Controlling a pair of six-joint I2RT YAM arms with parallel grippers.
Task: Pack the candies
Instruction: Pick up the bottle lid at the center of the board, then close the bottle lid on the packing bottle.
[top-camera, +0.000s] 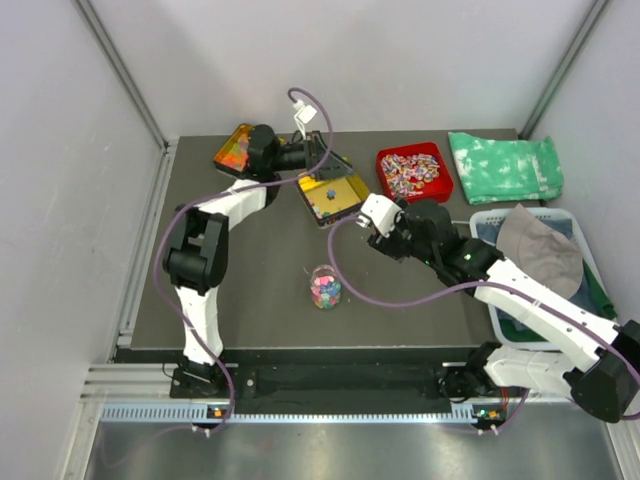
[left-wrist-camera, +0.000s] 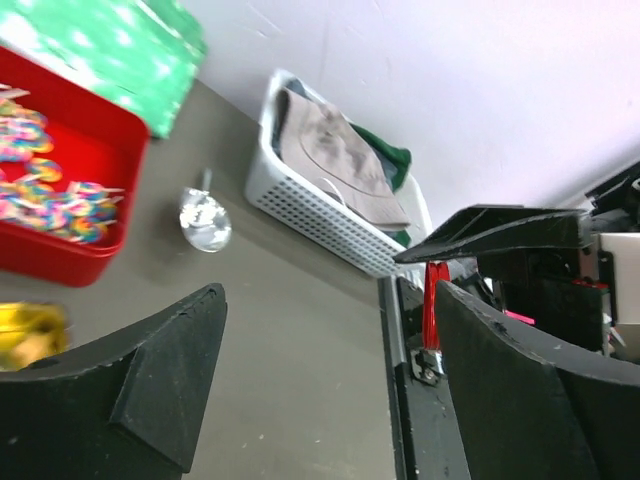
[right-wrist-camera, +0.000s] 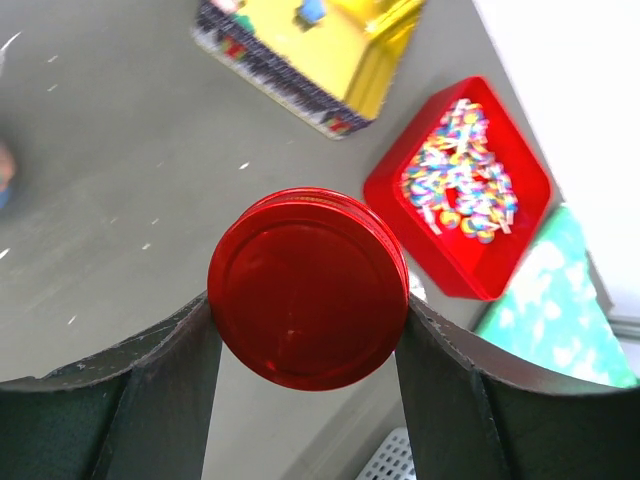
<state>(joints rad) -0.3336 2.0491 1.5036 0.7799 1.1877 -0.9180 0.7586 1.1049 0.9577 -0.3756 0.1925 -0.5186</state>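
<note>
While the red lid (right-wrist-camera: 307, 288) is pinched between the fingers of the right gripper (right-wrist-camera: 307, 303), the candies (top-camera: 325, 292) are seen heaped in the clear jar (top-camera: 325, 272) at mid-table, near that gripper but apart from it. The lid should be held level and centred over the jar's mouth before it is lowered. The left gripper (left-wrist-camera: 328, 300) is spread wide and empty. The lid is shown by the right wrist view and cannot be made out from above, where alone the filled jar is plainly seen.

right gripper (right-wrist-camera: 306, 318) pinching a round glossy red plastic lid (right-wrist-camera: 305, 285) dead centre, yellow metal tin (right-wrist-camera: 335, 45) up top, red square plastic tray of striped sweets (right-wrist-camera: 522, 172) off right, dark grey tabletop (right-wrist-camera: 120, 170) underneath
</note>
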